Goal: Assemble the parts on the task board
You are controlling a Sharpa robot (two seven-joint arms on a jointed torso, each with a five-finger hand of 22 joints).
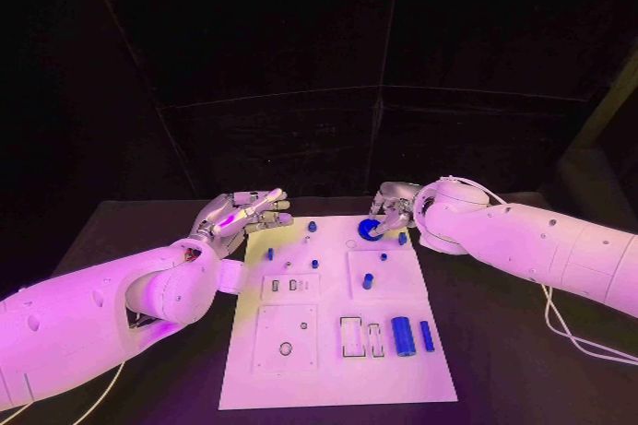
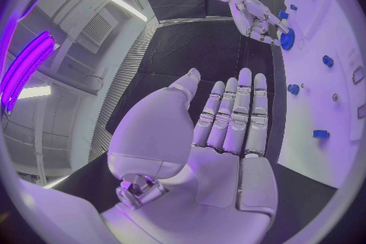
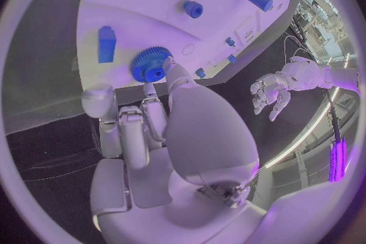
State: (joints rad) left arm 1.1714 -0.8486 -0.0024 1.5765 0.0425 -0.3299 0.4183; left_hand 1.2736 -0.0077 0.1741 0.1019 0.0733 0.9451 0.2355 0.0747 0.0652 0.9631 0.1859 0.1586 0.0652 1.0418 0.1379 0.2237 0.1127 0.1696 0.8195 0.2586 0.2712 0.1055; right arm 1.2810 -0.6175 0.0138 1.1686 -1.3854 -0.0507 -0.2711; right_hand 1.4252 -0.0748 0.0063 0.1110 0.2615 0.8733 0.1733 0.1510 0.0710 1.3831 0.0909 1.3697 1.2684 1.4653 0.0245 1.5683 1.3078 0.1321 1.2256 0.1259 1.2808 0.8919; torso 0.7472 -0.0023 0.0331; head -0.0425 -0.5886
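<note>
A black table (image 1: 532,351) stands before dark wall panels, and the white board (image 1: 333,370) lies in its middle, long side running away from the robot. On the board lie several small blue parts: one gear (image 1: 369,229) at the far edge, two long cylinders (image 1: 403,336) side by side near the right edge, and about six small pegs and blocks (image 1: 369,281) scattered over the far half. Rectangular and round cut-outs mark the near half.

The right hand (image 1: 394,206) reaches down at the board's far edge, its fingertips (image 3: 169,67) touching the gear's rim. The left hand (image 1: 240,213) hovers just off the board's far left corner, fingers spread, holding nothing.
</note>
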